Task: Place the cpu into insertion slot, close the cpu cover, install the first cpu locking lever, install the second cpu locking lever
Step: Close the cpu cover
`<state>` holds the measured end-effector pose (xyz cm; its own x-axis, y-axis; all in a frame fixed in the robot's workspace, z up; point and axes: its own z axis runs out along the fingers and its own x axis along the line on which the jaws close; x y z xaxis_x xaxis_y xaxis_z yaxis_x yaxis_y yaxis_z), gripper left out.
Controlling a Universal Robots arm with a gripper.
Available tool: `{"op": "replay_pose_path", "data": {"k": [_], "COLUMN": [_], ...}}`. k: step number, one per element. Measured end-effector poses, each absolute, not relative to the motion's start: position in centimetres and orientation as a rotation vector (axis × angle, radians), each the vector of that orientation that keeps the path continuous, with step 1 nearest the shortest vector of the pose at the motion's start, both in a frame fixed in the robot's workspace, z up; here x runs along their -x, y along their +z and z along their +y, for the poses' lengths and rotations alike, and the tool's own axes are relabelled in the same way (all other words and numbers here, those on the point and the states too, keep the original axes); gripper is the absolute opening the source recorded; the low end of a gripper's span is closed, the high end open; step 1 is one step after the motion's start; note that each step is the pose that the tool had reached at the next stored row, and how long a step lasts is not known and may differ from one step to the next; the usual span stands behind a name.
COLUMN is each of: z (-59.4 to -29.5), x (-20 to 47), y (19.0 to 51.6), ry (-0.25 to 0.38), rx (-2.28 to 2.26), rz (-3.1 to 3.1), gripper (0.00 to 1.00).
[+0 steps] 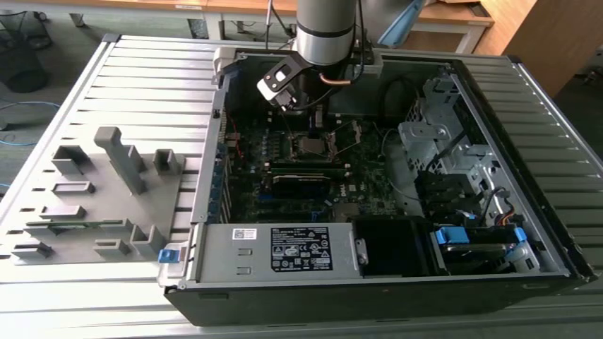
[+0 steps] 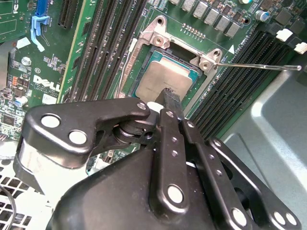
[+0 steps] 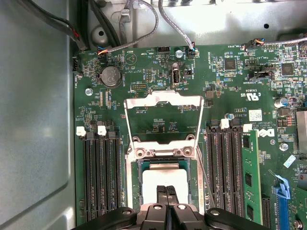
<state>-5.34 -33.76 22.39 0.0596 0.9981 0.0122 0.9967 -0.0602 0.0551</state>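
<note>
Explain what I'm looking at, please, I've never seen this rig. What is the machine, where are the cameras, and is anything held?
The exterior view looks down on a robot arm reaching into an open computer case on a slatted table. Both wrist views come from cameras riding on the arm, looking past its black pincer at the green motherboard. The cpu lies flat in its socket, with the pincer's tip right at its top. The cpu cover stands swung open. The pincer is shut and holds nothing.
</note>
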Motion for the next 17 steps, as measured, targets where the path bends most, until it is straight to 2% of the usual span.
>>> {"op": "replay_pose_path", "data": {"k": [17], "z": [-33.77], "x": [5.35], "y": [22.84], "ry": [0.072], "rx": [-2.263], "rz": [2.131], "gripper": [0.11]}}
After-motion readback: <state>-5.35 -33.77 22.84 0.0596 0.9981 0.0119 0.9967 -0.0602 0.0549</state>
